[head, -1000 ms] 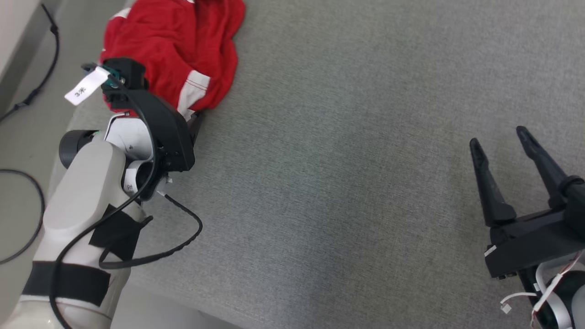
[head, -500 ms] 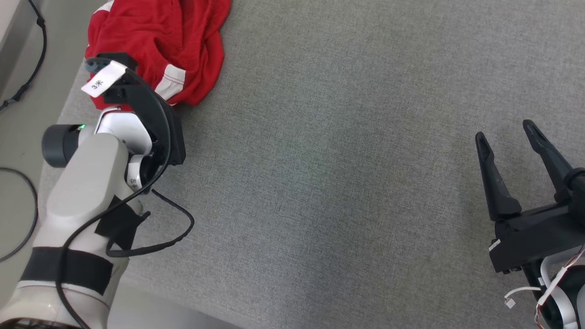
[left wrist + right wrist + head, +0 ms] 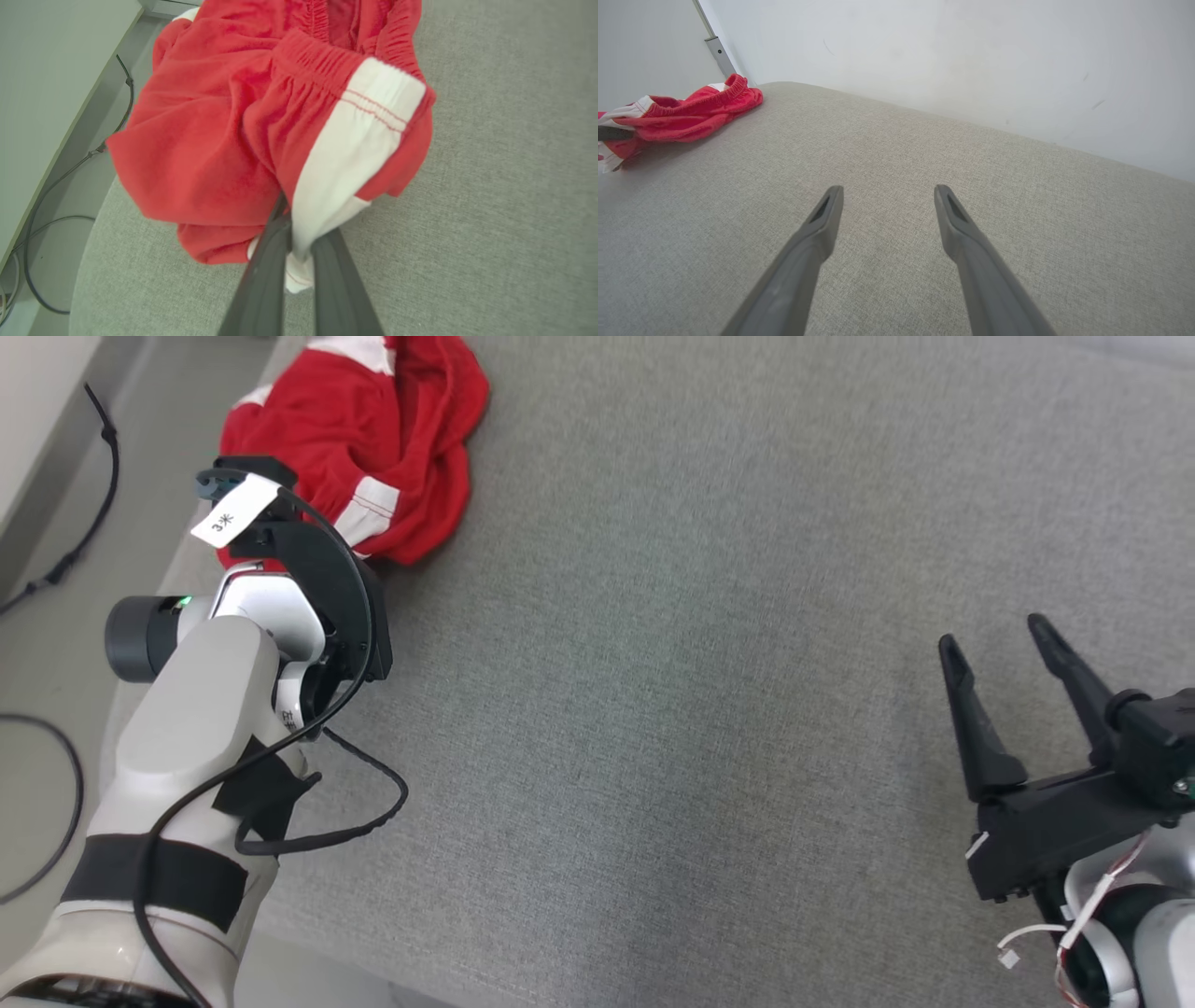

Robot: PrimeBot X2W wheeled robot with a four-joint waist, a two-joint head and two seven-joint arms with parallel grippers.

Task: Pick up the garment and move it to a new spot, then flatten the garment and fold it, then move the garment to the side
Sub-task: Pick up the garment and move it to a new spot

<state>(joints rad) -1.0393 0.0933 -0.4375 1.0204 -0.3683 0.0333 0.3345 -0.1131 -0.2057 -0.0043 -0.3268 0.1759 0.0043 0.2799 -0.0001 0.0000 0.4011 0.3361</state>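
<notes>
1. garment (image 3: 373, 439) bunched at far left corner of cushion (image 3: 700, 663), white hem pinched in left gripper (image 3: 299, 238): thin bite, likely to slip on lifting.
2. near edge; might tumble off.
3. right gripper (image 3: 991, 629) spread wide, empty, well apart.

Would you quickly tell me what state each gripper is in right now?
The left gripper is shut on the red garment, at its white-striped edge.
The right gripper is open and holds nothing.
</notes>
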